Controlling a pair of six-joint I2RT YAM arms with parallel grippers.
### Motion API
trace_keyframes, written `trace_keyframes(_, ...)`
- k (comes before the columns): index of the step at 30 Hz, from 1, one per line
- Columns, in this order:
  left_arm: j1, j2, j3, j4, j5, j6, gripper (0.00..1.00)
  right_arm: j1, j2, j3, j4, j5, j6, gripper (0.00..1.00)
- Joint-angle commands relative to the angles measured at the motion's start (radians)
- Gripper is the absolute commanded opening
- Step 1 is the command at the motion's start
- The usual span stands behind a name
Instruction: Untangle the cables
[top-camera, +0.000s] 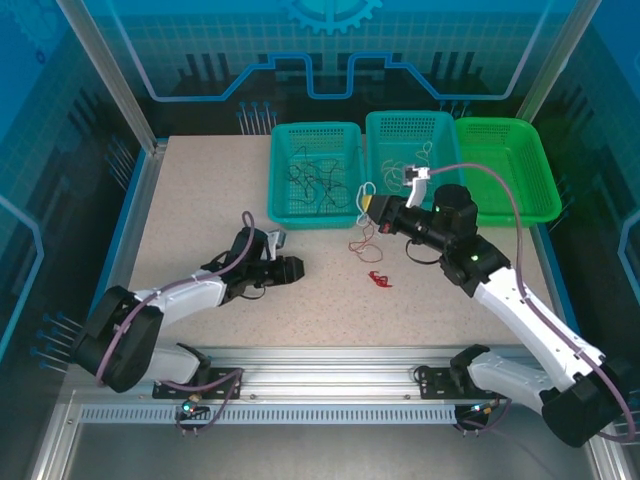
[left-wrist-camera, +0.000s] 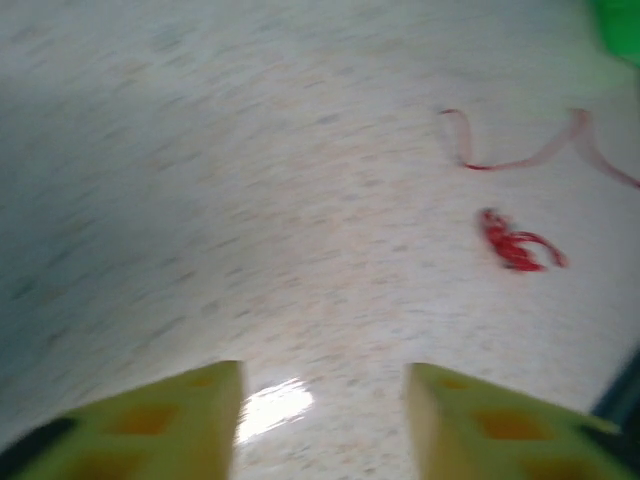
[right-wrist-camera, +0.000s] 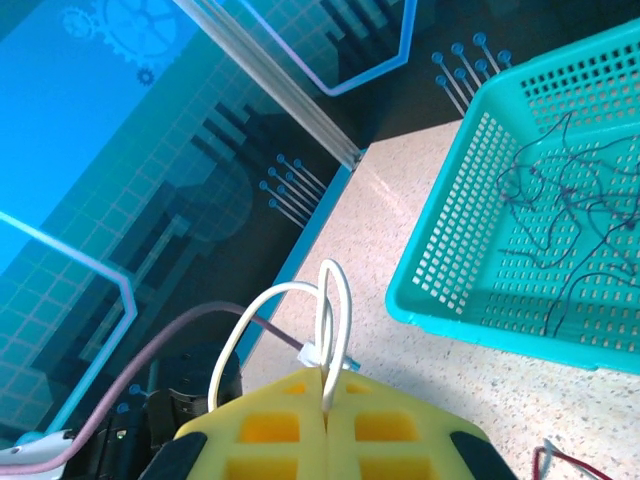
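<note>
Cables (top-camera: 362, 245), thin and limp: white loop (right-wrist-camera: 327, 330) pinched by right gripper (right-wrist-camera: 327, 378), red tangle (top-camera: 379, 280) on speckled tabletop (top-camera: 200, 200) mid-frame, left gripper (left-wrist-camera: 325, 378) gaping, empty.

Two white-and-black arms (top-camera: 185, 293), purple-grey cables (right-wrist-camera: 210, 309), yellow square-recessed tool fingers (right-wrist-camera: 265, 430)

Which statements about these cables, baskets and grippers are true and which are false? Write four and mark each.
1. The right gripper is shut on a white cable. True.
2. The dark cables lie in the green basket. False: they lie in the left teal basket.
3. A red cable lies on the table. True.
4. The left gripper holds the red cable. False: its jaws stand apart with nothing between them.
</note>
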Motion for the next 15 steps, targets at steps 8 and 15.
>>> trace_keyframes(8, -0.097, 0.016, 0.133, 0.213, 0.288, 0.597, 0.74, -0.004, 0.035, 0.075, -0.016, -0.086, -0.005, 0.00)
trace_keyframes(15, -0.138, 0.257, 0.254, 0.406, 0.298, 0.557, 0.74, -0.008, 0.074, 0.133, -0.024, -0.163, 0.002, 0.00)
